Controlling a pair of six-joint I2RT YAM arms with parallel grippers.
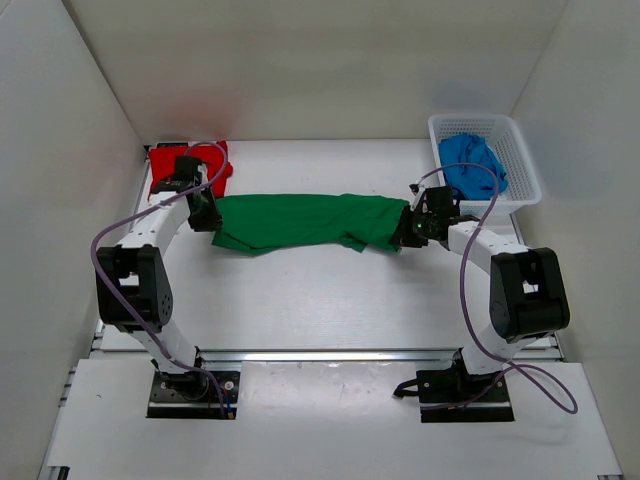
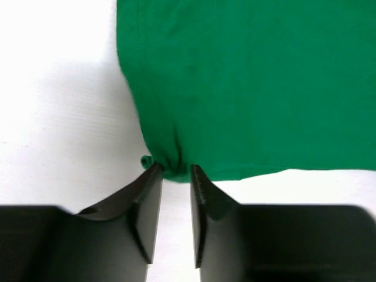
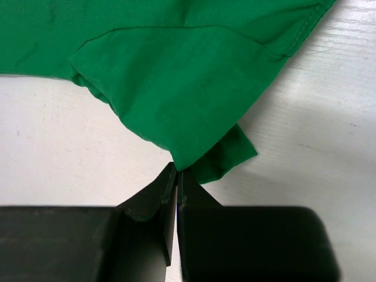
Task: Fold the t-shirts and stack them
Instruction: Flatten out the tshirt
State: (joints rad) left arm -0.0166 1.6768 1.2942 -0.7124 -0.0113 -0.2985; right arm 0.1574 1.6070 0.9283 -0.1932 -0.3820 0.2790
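Across the middle of the overhead frame, on the white table, the green shirt lies stretched into a long horizontal band. Its ends are held up off the surface, and its lower edge is rumpled.

At upper right of the frame, a white mesh basket stands by the right wall. The blue shirt sits crumpled inside it.

At upper left, the red shirt lies in the back corner, just beside the green shirt's left end. The left arm and its cable partly cover it.

Left gripper: positioned at the left end of the green shirt. The jaws stand a narrow gap apart, and a gathered bit of the shirt's edge sits between the fingertips.

Right gripper: positioned at the right end of the green shirt. The jaws are pressed together and pinch a corner of the green cloth. A small flap is folded out beside the tips.
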